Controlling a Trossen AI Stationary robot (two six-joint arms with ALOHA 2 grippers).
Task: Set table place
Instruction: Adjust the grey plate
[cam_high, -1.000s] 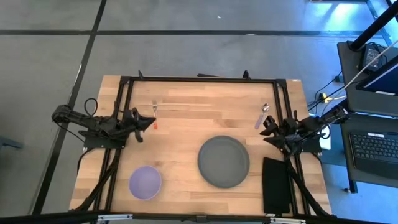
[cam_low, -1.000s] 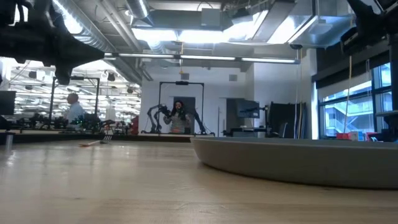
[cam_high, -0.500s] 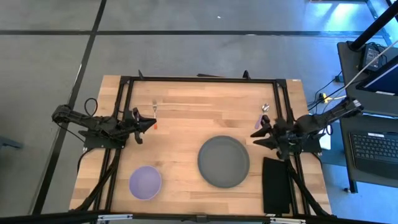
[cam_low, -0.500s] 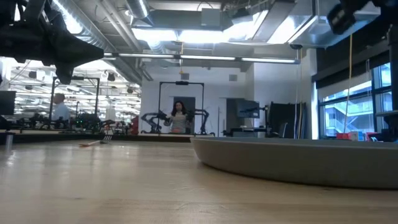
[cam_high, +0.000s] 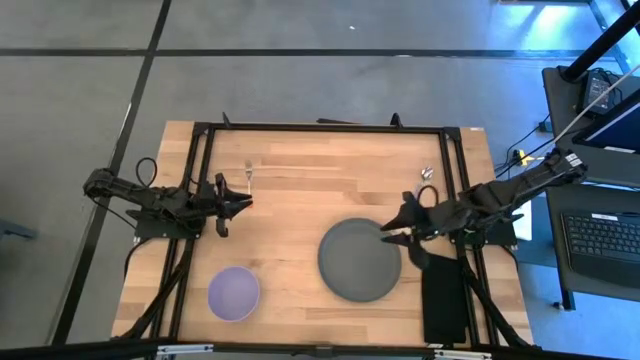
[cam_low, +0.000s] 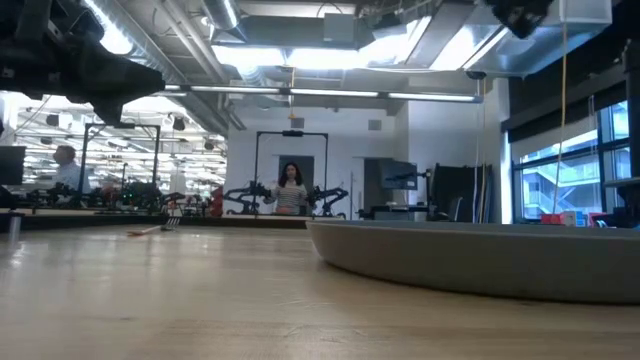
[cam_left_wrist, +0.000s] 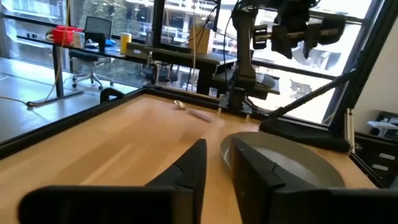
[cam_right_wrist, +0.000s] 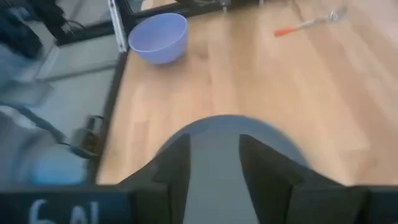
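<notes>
The dark grey plate (cam_high: 358, 260) lies right of the table's middle and also shows in the low view (cam_low: 480, 255). The lavender bowl (cam_high: 233, 293) stands near the front left. The orange-handled fork (cam_high: 249, 178) lies far left. The lilac-handled spoon (cam_high: 424, 177) lies far right. My left gripper (cam_high: 246, 203) hovers just near of the fork, its fingers a little apart (cam_left_wrist: 214, 168) and empty. My right gripper (cam_high: 388, 228) is open and empty (cam_right_wrist: 214, 155), above the plate's right rim (cam_right_wrist: 217, 127).
A black rectangular pad (cam_high: 443, 297) lies at the table's front right, beside the plate. The table's thin black frame (cam_high: 320, 128) runs along its far edge. Bare wood (cam_high: 300, 200) lies between fork, plate and bowl. People show in the room beyond (cam_low: 289, 186).
My right gripper has gone from the table's right edge, near the spoon, toward the table's left and a little nearer, until it is over the plate's right rim. The plate, bowl, fork and spoon have stayed in place.
</notes>
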